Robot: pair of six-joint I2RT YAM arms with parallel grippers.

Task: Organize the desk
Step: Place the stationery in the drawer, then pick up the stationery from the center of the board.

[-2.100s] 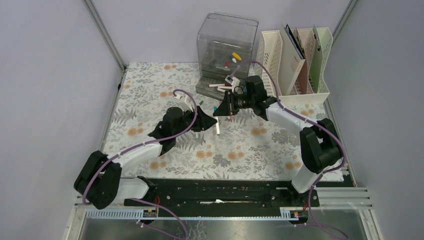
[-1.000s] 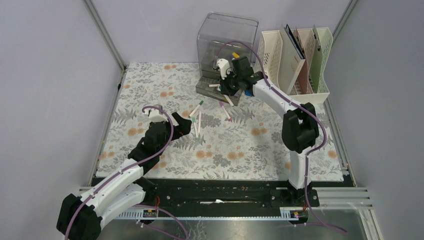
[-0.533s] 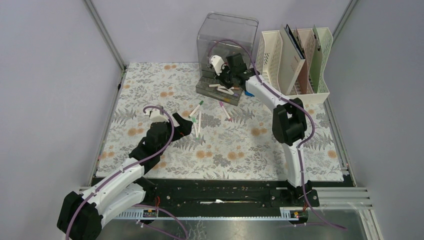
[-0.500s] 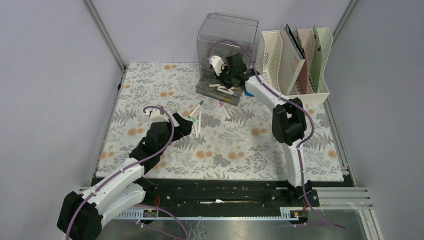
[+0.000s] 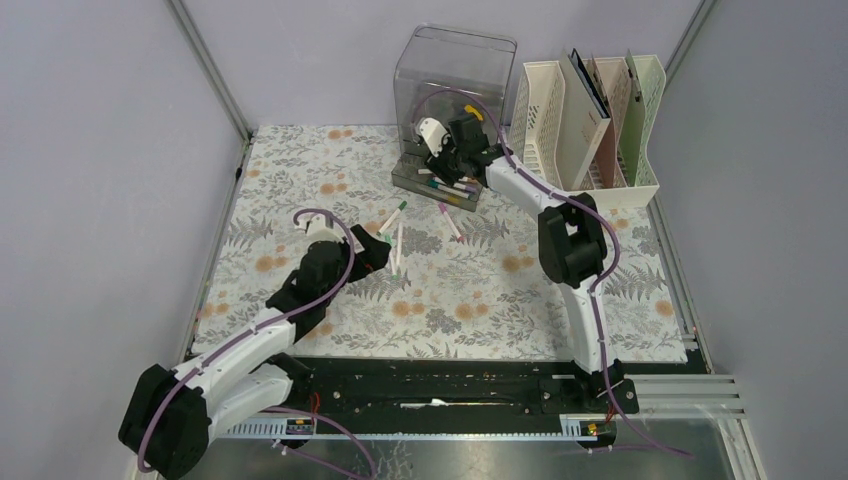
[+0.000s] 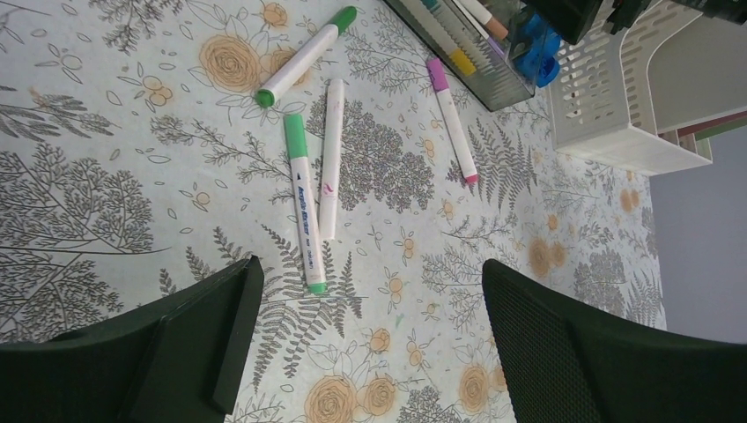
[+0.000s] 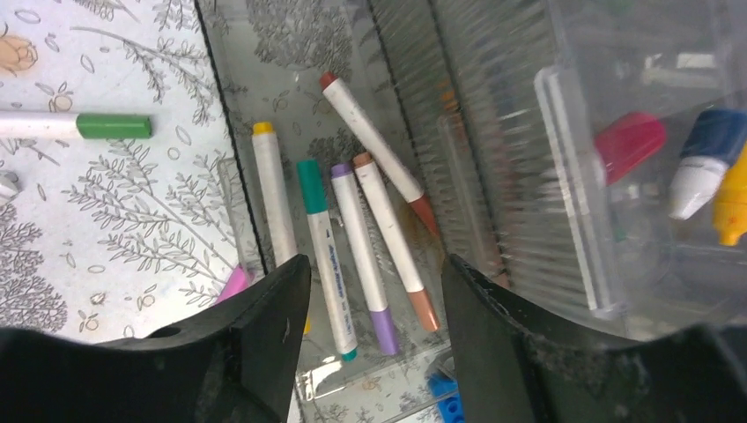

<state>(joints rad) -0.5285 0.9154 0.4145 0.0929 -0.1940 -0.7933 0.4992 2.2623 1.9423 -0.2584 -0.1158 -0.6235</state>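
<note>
The desk (image 5: 480, 300) takes up the whole floor of the cell, its white cloth of grey ferns and orange flowers running from the black rail (image 5: 440, 385) at the near edge to the back wall. Four loose markers lie near its middle: a green-capped marker (image 6: 306, 55) set slantwise; nearer the arms a green marker (image 6: 304, 203) and a white marker (image 6: 330, 159) side by side, almost touching; and a pink marker (image 6: 451, 119) apart to their right, just short of the tray. The left gripper (image 6: 372, 269) hangs low over the cloth to the left of that pair, its jaws spread wide and holding nothing; the near end of the green marker reaches the mouth of the gap, with nothing between. At the back stands a clear box (image 5: 455, 80) with a shallow clear tray (image 5: 418, 180) at its foot. The right gripper (image 7: 374, 264) hovers over the tray, its jaws parted and empty, and hides part of the tray from the top camera. In the tray lie a yellow-capped marker (image 7: 275, 198), a teal marker (image 7: 324, 256), a purple marker (image 7: 361, 256) and a brown marker (image 7: 392, 242) roughly parallel, with a red-brown marker (image 7: 374, 141) slanted beyond them. Small red, blue and yellow pieces show blurred through the box wall. A small blue thing (image 6: 535, 48), too unclear to name, sits just beside the tray towards the file holders (image 5: 590, 120), which fill the back right corner with folders upright in them.
</note>
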